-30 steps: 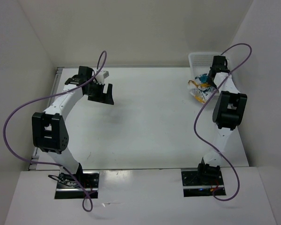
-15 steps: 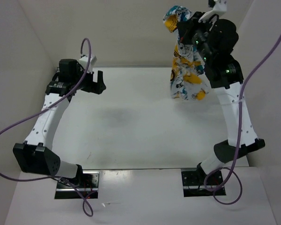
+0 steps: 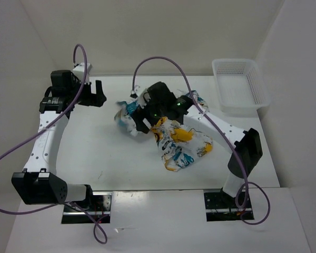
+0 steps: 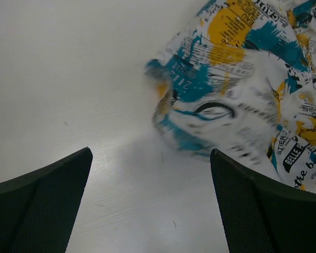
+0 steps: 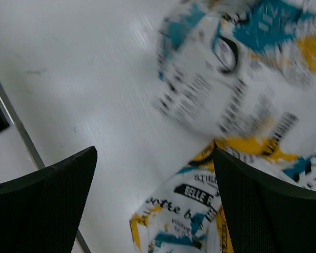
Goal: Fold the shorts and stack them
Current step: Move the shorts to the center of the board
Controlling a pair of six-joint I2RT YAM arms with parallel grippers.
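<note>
Right gripper (image 5: 155, 158) has its jaws spread wide with nothing pinched, hovering high over the shorts (image 3: 181, 145). They're a crumpled heap around the middle of the table (image 3: 110, 158). Left gripper (image 4: 151, 155) is spread and empty too, near the far left corner. I'd say no fold is made yet and nothing's stacked. There's bare surface toward the near and left edges for flattening. The basket (image 3: 239, 87) sits in the far right corner, well apart.

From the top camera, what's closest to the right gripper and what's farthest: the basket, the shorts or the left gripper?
1. The shorts: crumpled mid-table, below the right gripper.
2. The left gripper: off to the left side.
3. The basket: far right corner.
</note>
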